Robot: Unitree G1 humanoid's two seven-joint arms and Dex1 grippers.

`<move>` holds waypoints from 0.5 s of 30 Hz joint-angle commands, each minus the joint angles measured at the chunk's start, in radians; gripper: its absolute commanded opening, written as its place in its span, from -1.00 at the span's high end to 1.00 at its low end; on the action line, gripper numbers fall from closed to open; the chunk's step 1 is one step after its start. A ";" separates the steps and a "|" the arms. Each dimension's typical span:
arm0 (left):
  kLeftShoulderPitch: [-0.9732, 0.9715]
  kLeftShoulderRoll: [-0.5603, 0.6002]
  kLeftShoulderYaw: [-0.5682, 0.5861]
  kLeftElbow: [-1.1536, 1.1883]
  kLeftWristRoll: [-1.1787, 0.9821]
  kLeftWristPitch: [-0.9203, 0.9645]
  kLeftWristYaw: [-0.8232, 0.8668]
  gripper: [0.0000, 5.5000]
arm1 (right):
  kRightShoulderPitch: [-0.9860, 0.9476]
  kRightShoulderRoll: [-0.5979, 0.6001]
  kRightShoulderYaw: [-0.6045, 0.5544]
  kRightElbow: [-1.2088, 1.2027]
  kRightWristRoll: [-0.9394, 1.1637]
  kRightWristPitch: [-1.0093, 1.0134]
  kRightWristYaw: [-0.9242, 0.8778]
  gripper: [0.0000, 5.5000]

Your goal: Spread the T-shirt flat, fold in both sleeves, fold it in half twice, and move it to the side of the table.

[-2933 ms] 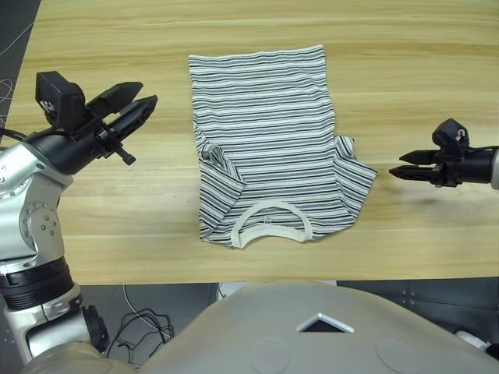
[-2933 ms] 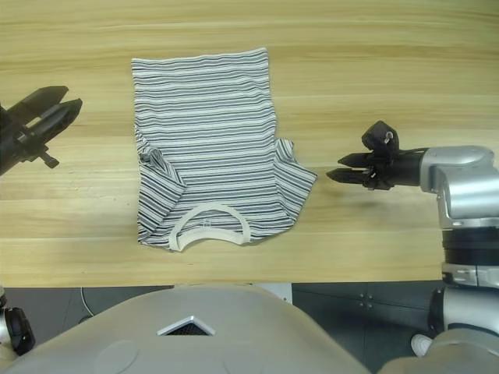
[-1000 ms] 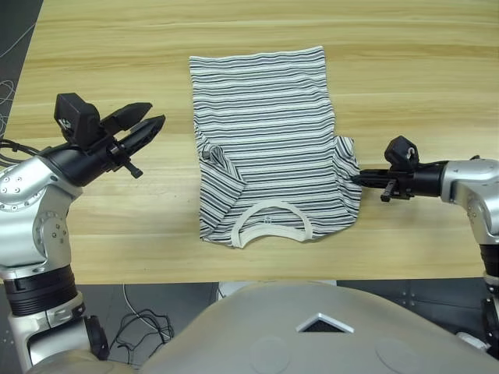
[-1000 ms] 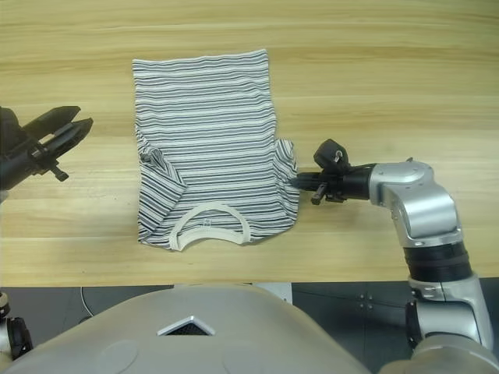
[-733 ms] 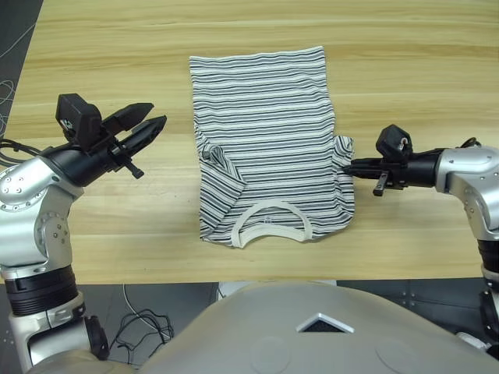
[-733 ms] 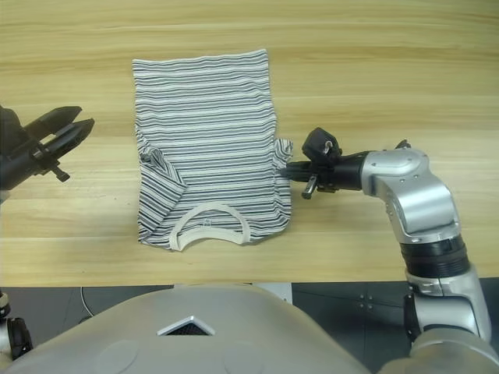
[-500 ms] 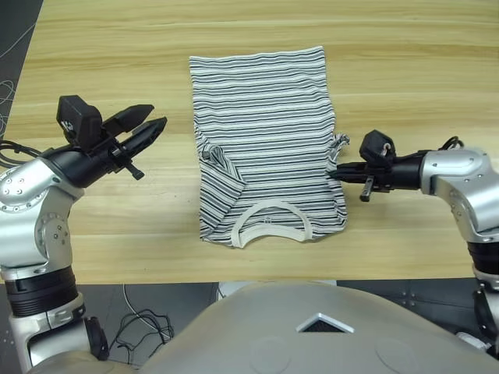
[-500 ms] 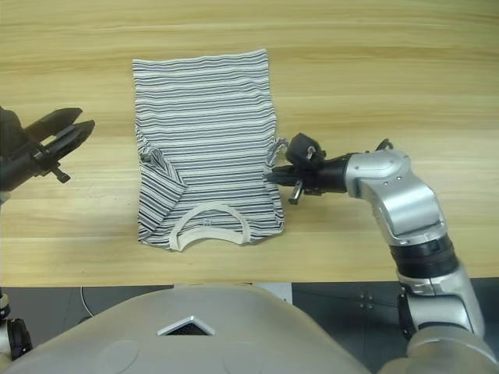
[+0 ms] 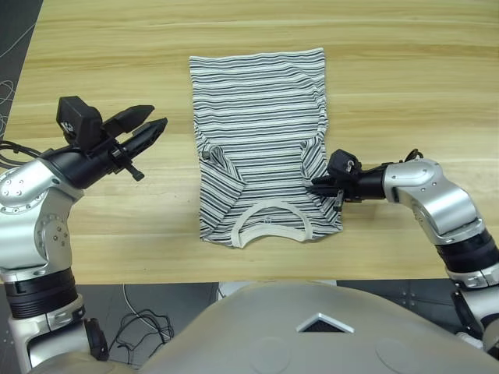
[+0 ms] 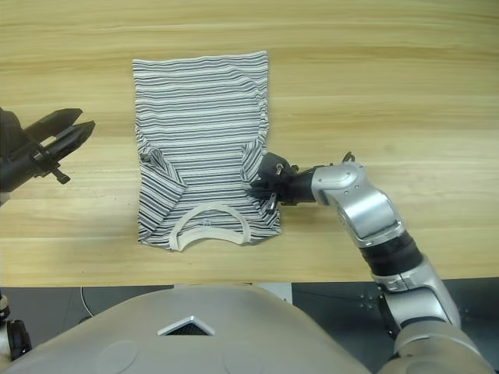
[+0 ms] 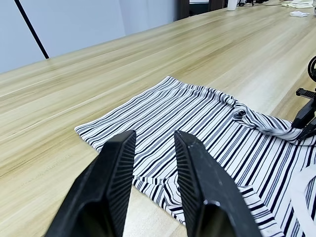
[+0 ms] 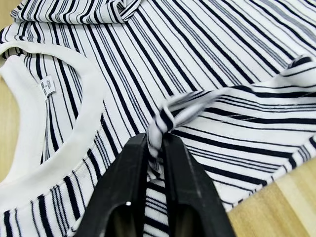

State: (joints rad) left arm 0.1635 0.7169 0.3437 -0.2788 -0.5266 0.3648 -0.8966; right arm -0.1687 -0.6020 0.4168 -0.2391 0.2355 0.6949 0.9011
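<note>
**Grip on right sleeve (image 12: 232,101) of T-shirt (image 9: 261,117)**

T-shirt lies mid-tabletop, collar (image 9: 273,224) toward the near edge, hem toward the far edge. Right gripper (image 9: 314,187) has its jaws closed on the right sleeve, held over the shirt's body. Left gripper (image 9: 158,114) hovers toward the left edge, jaws parted, empty. Wooden tabletop (image 9: 405,78) carries it all. Right wrist view shows a label (image 12: 48,88) inside the collar. Left wrist view shows a pale wall (image 11: 74,19) beyond.

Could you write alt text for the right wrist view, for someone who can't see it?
The right end effector pinches a bunched fold of the sleeve of a black-and-white striped T-shirt, close to its white collar. Wooden table shows beside the shirt's edge.
</note>
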 commanded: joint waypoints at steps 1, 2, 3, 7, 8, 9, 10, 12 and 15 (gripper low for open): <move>-0.002 0.016 -0.003 -0.001 0.002 -0.004 -0.013 0.47 | -0.030 0.006 -0.017 -0.004 0.002 -0.004 -0.001 0.69; -0.003 0.015 -0.004 0.000 0.003 -0.004 -0.013 0.47 | -0.033 0.004 -0.023 -0.010 0.008 -0.001 0.003 0.69; -0.007 0.014 -0.007 0.001 0.003 -0.003 -0.012 0.47 | -0.037 0.004 -0.032 -0.018 0.020 0.006 0.010 0.69; -0.019 0.005 -0.021 0.000 -0.006 0.011 -0.006 0.47 | -0.051 0.005 -0.091 -0.060 0.104 0.074 0.035 0.69; -0.021 0.002 -0.024 -0.001 -0.006 0.012 -0.003 0.47 | -0.054 0.001 -0.105 -0.067 0.118 0.085 0.040 0.69; -0.022 0.001 -0.028 -0.001 -0.004 0.010 0.000 0.47 | -0.058 -0.006 -0.124 -0.071 0.136 0.097 0.044 0.69; -0.014 0.004 -0.039 -0.004 0.006 0.002 -0.004 0.47 | -0.073 0.002 -0.178 -0.067 0.195 0.155 0.045 0.69; 0.004 0.011 -0.056 -0.012 0.020 -0.010 -0.016 0.47 | -0.137 0.033 -0.334 -0.022 0.366 0.312 0.047 0.69; 0.005 0.011 -0.071 -0.016 0.023 -0.025 -0.029 0.47 | -0.197 0.018 -0.446 0.068 0.442 0.367 0.034 0.69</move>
State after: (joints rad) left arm 0.1653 0.7164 0.2802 -0.2827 -0.5167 0.3535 -0.9129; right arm -0.3361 -0.5693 0.0097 -0.2122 0.6687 1.0511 0.9473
